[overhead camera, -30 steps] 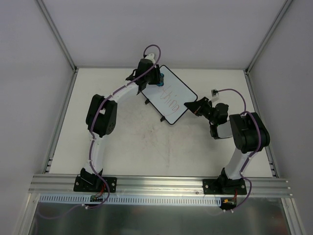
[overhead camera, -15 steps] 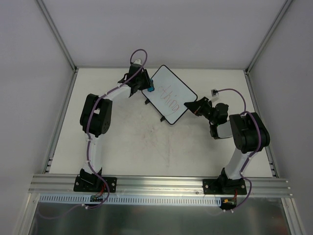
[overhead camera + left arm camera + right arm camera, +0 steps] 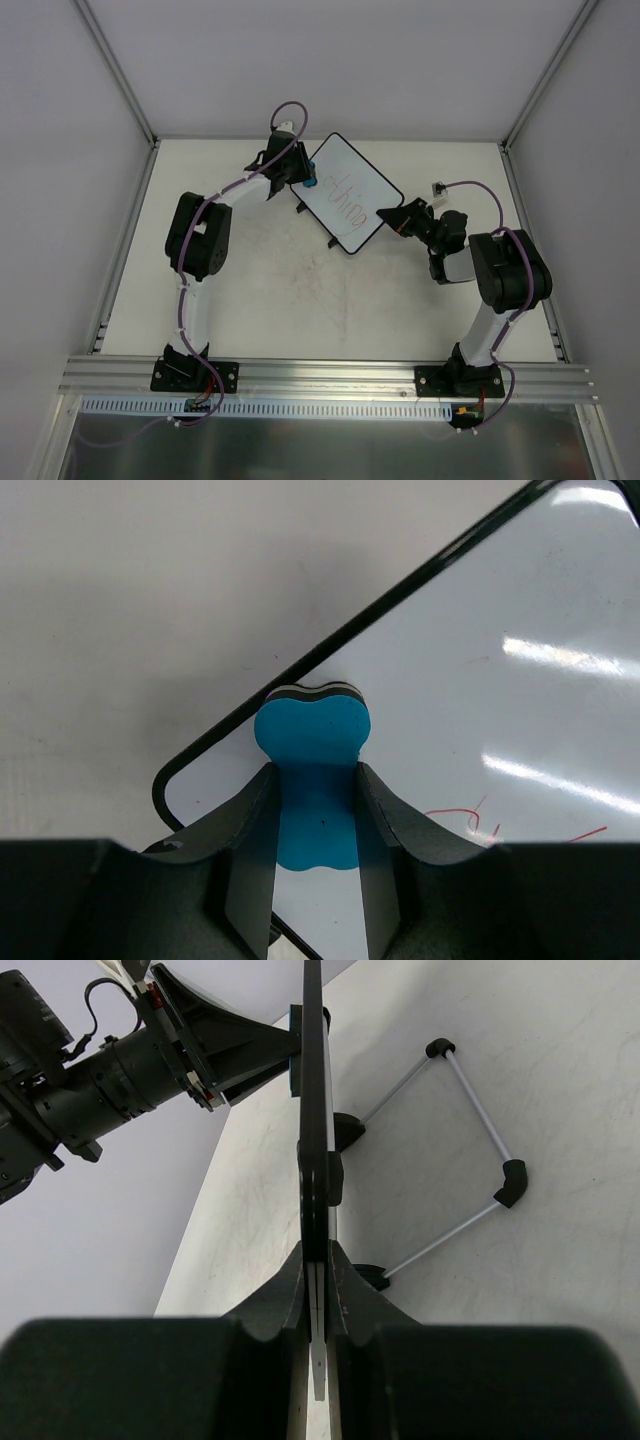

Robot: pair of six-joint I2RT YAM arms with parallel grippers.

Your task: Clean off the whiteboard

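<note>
Evidently, step: wiping under way; the red handwriting (image 3: pixel 350 205) looks partly erased.
Board: small white black-rimmed rectangular whiteboard (image 3: pixel 350 165), far middle of the worktop (image 3: pixel 300 290).
Left tool (image 3: pixel 315 780): pinching a blue foam eraser block (image 3: pixel 312 720) at the board's corner.
Right tool (image 3: pixel 316 1260): clamped on the board's edge.
Next: sweep the eraser across the writing.

Scuffed white table (image 3: pixel 300 300), aluminium rail (image 3: pixel 330 372)

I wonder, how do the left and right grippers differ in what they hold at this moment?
The left gripper is shut on the blue eraser, the right gripper on the whiteboard's edge. The left gripper faces the board's white surface near a corner; the right gripper meets it edge-on. Both are shut.
</note>
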